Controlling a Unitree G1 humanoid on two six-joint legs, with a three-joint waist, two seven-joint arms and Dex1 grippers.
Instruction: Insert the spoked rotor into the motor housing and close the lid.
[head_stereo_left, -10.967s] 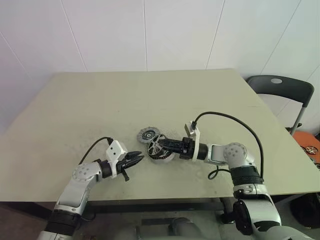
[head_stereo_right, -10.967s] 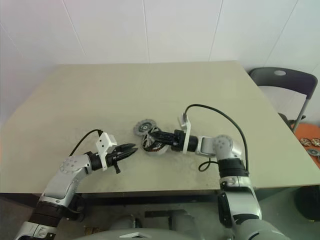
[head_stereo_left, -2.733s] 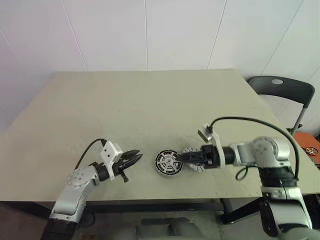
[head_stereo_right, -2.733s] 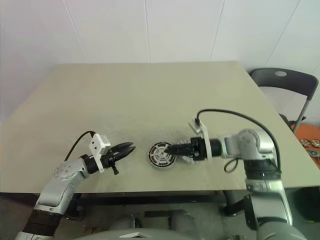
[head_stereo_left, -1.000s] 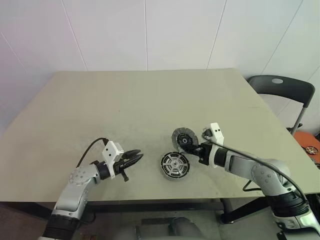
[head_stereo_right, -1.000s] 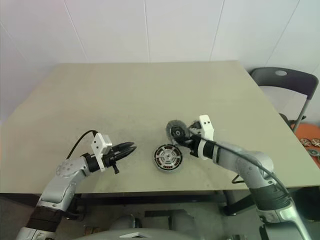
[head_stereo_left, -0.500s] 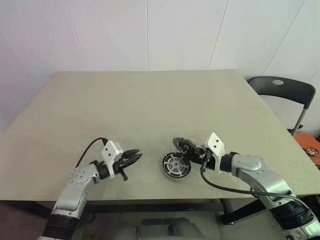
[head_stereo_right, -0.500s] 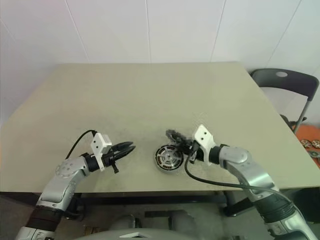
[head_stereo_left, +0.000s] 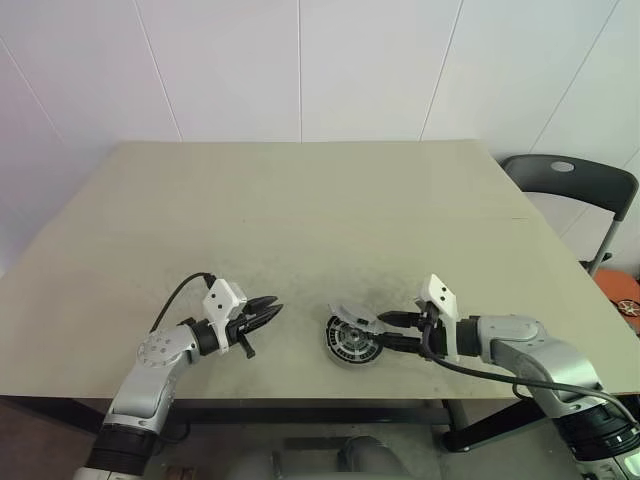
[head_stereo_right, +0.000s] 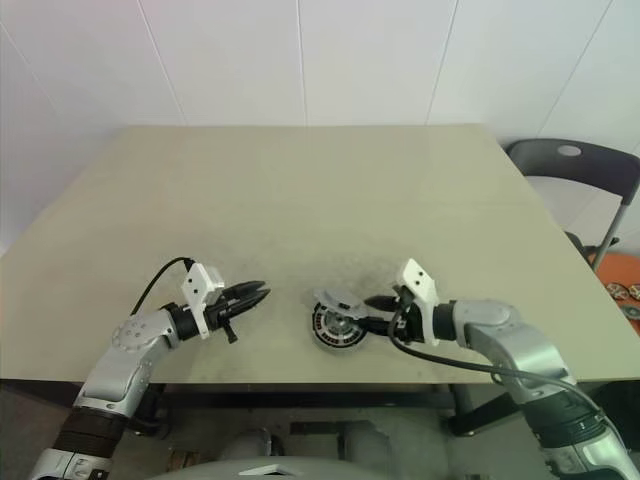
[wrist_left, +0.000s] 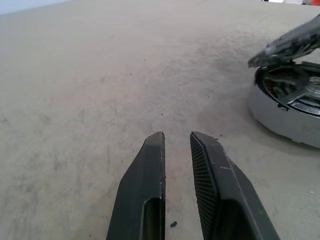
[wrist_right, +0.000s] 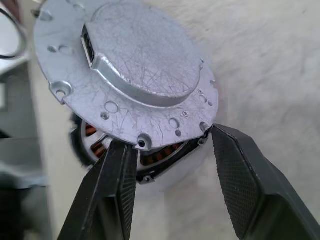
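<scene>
Your right gripper (wrist_right: 170, 150) fingers spread around lid (wrist_right: 130, 75), edge contact unclear; lid tilted over motor housing (head_stereo_left: 352, 343). Your left gripper (head_stereo_left: 268, 309) open, empty, above table (head_stereo_left: 300, 220).

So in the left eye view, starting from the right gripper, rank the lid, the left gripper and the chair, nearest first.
1. Lid: right at the right gripper, tilted over the housing.
2. Left gripper: across the housing, on the robot's left.
3. Chair: beyond the table's far right corner.
</scene>
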